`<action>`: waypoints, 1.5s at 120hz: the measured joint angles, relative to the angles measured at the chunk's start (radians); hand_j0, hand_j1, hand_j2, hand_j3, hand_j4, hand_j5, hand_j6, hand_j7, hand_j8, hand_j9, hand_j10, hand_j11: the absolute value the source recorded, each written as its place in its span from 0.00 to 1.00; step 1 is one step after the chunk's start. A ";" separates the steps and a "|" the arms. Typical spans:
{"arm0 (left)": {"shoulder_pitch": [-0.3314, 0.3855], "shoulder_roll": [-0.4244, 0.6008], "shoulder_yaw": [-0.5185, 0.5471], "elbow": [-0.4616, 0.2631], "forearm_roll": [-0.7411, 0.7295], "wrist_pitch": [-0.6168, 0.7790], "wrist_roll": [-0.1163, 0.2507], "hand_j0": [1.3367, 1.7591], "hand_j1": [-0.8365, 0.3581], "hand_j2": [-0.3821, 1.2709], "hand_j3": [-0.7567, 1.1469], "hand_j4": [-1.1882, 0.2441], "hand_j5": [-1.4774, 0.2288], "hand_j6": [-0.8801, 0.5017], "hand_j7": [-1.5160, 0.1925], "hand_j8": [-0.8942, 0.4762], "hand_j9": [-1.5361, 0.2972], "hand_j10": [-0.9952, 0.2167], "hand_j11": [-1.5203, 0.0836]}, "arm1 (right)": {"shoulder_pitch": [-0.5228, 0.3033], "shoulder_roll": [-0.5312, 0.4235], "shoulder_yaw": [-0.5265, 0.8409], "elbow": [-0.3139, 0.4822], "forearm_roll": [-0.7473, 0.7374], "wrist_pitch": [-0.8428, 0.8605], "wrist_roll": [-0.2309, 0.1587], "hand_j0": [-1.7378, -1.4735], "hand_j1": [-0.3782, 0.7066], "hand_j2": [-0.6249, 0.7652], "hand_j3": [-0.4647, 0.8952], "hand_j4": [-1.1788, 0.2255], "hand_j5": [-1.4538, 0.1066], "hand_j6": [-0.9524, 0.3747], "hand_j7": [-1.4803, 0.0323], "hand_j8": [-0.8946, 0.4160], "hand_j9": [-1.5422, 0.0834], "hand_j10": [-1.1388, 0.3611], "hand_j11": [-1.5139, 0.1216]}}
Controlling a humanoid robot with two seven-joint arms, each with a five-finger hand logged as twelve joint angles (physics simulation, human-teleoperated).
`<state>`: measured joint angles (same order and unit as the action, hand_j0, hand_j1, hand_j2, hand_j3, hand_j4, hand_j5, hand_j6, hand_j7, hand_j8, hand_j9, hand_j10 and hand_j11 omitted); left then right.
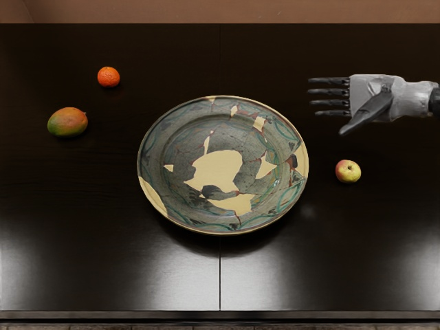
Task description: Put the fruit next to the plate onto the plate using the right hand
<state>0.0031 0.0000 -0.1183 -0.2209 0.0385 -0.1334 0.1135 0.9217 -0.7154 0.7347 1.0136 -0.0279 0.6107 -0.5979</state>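
Note:
A wide green and cream patterned plate (152, 148) lies at the middle of the dark table. Just right of its rim sits a small yellow-red apple (348, 170). My right hand (331, 100) comes in from the right edge and hovers behind the apple and to the right of the plate, fingers stretched out flat toward the left, thumb angled down, open and holding nothing. It is apart from the apple. No left arm shows.
An orange (108, 76) rests at the back left, and a green-red mango (67, 122) lies left of the plate, a good gap away. The table's front edge (220, 315) runs along the bottom.

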 joint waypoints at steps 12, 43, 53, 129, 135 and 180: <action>0.000 0.000 0.000 0.000 0.000 0.000 0.000 0.76 0.99 0.23 0.40 0.83 0.87 0.64 0.89 0.65 0.84 0.82 0.95 | 0.023 0.035 -0.005 -0.004 -0.003 0.000 -0.008 0.30 0.05 0.45 0.34 0.83 0.92 0.70 0.96 0.67 0.93 0.75 0.91; 0.000 0.000 0.000 0.000 0.000 0.000 0.000 0.76 0.99 0.23 0.40 0.83 0.87 0.64 0.89 0.65 0.84 0.82 0.95 | 0.551 0.143 -0.655 0.049 -0.007 -0.099 -0.013 0.30 0.05 0.45 0.34 0.83 0.92 0.70 0.96 0.67 0.93 0.75 0.91; 0.000 0.000 0.000 0.000 0.000 0.000 0.000 0.76 0.99 0.23 0.40 0.83 0.87 0.64 0.89 0.65 0.84 0.82 0.95 | 0.786 0.224 -1.003 0.062 -0.005 -0.217 -0.013 0.30 0.05 0.45 0.34 0.83 0.92 0.70 0.96 0.67 0.93 0.75 0.91; 0.000 0.000 0.000 0.000 0.000 0.000 0.000 0.76 0.99 0.23 0.40 0.83 0.87 0.64 0.89 0.65 0.84 0.82 0.95 | 0.935 0.384 -1.572 0.434 0.010 -1.066 -0.013 0.30 0.16 0.43 0.34 0.76 0.83 0.63 0.88 0.59 0.85 0.68 0.83; 0.000 0.000 0.000 0.000 0.000 0.000 0.000 0.76 0.99 0.23 0.40 0.83 0.87 0.64 0.89 0.65 0.84 0.82 0.95 | 0.911 0.385 -1.567 0.436 0.011 -1.097 -0.013 0.30 0.18 0.43 0.34 0.74 0.81 0.61 0.86 0.57 0.83 0.66 0.81; 0.000 0.000 0.000 0.000 0.000 0.000 0.000 0.76 0.99 0.23 0.40 0.83 0.87 0.64 0.89 0.65 0.84 0.82 0.95 | 0.789 0.438 -1.559 0.395 0.000 -1.217 -0.013 0.30 0.29 0.42 0.34 0.67 0.73 0.54 0.77 0.50 0.76 0.60 0.74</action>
<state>0.0031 0.0000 -0.1181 -0.2209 0.0384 -0.1335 0.1135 1.7105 -0.2772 -0.8242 1.4084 -0.0277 -0.6066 -0.6109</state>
